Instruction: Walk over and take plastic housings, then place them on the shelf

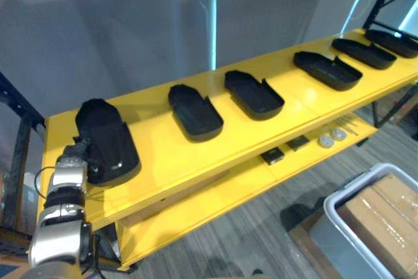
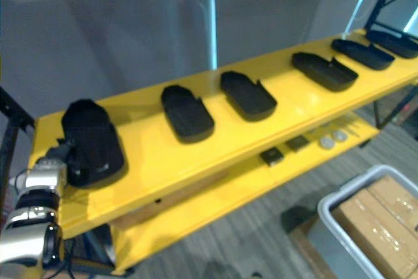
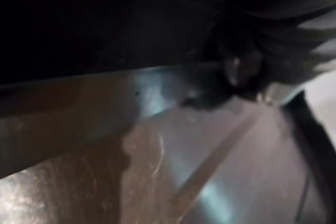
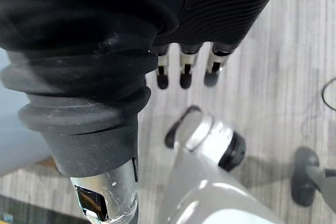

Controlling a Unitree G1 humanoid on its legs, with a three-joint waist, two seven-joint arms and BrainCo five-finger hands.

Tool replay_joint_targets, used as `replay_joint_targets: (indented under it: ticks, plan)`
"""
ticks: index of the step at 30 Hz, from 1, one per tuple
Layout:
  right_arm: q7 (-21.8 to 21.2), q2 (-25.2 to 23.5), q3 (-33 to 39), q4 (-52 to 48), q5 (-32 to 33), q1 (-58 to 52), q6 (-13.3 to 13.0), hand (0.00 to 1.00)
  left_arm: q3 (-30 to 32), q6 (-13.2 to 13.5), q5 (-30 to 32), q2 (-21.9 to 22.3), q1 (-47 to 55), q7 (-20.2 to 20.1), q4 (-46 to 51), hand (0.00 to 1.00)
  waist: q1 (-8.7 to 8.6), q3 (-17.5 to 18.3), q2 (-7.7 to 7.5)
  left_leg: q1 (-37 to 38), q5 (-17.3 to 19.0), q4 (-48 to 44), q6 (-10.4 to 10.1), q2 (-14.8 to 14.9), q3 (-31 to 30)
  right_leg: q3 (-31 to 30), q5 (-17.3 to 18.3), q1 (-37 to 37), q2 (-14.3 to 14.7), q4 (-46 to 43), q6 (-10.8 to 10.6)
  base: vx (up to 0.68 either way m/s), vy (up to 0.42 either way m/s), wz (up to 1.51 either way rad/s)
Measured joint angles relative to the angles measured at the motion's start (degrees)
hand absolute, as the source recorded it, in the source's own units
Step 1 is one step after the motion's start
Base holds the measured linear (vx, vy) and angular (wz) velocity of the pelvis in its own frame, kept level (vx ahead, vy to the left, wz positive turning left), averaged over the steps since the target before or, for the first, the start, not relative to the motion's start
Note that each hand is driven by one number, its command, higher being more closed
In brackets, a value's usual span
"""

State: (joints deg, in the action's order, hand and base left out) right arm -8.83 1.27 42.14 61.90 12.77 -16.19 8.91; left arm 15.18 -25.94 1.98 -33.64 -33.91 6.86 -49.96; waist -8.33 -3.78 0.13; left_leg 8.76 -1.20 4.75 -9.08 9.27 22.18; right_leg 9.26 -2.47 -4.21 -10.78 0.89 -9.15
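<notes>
The yellow shelf's upper board (image 1: pixel 163 161) carries six black moulded plastic housings in a row, each apart from the next, placed here by the pale upright post (image 1: pixel 211 17) behind the board. Left of the post lie the bulky end housing (image 1: pixel 108 138) and the second housing (image 1: pixel 194 112), hollow side up. Right of the post lie the third housing (image 1: pixel 253 94), fourth housing (image 1: pixel 326 70), fifth housing (image 1: pixel 363 52) and sixth housing (image 1: pixel 392 42). Below and right of the post, the lower yellow board (image 1: pixel 215 194) holds a small dark square block (image 1: pixel 272 155), a second dark block (image 1: pixel 298 142) and two round silvery discs (image 1: pixel 325 140) (image 1: pixel 338 134) just beside each other.
</notes>
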Motion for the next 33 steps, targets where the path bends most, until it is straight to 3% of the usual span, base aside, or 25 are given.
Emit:
replay_joint_targets:
  ticks: [8,11,20,33]
  plan:
    - [0.0,0.5,0.0,0.2,1.2,1.2,-0.2,0.00,0.0,1.0,-1.7,-0.3,0.1,1.4,-0.7,1.00,-1.10,-1.5,0.34,-1.1,0.0,0.3,0.0,0.0,0.2,0.0,-0.9,0.1,0.0,1.4,0.1,-0.03,-0.006,-0.01]
    - [0.0,0.7,0.0,0.3,2.3,2.0,-0.5,0.00,0.0,1.1,-1.7,-2.5,-0.1,1.4,-0.7,1.00,-1.80,-2.5,0.50,-1.8,-0.1,0.2,-0.1,0.0,0.0,0.0,-0.9,0.7,0.1,1.5,0.1,0.00,-0.003,0.03]
    - [-1.2,0.6,0.0,0.6,2.2,2.8,-1.6,0.00,0.0,1.8,-1.6,-6.0,-2.2,0.2,-0.8,1.00,-1.91,-3.4,-0.37,-1.7,-0.2,0.0,-0.1,0.0,0.0,-0.2,-1.0,0.9,0.2,1.4,0.2,0.03,-0.003,0.01]
    - [-1.2,1.0,-0.8,0.3,2.3,2.8,-1.6,0.00,0.0,1.8,-1.6,-6.5,-3.4,-2.5,-0.9,1.00,-2.00,-6.2,0.78,-1.8,-0.1,0.2,-0.1,0.1,0.7,-0.9,-0.9,1.2,0.3,1.3,0.3,-0.03,-0.006,-0.02]
